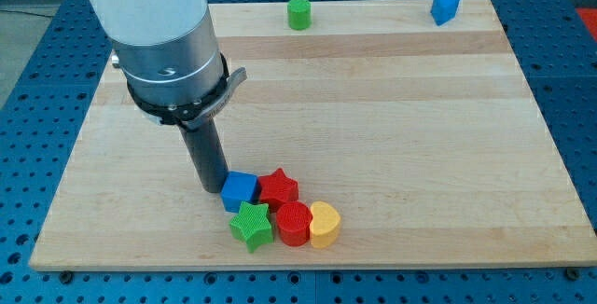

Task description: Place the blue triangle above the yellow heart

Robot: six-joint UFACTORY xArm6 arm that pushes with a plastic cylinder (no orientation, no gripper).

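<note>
The blue triangle [445,7] sits at the board's top right corner. The yellow heart [324,225] lies near the bottom edge, at the right end of a tight cluster. My tip [211,186] rests on the board just left of a blue cube [240,190], touching or almost touching it. The tip is far from the blue triangle and about a hand's width left of the yellow heart.
The cluster also holds a red star [278,188], a green star [252,225] and a red cylinder [293,223] pressed against the heart. A green cylinder [298,13] stands at the top edge. The wooden board [373,108] lies on a blue perforated table.
</note>
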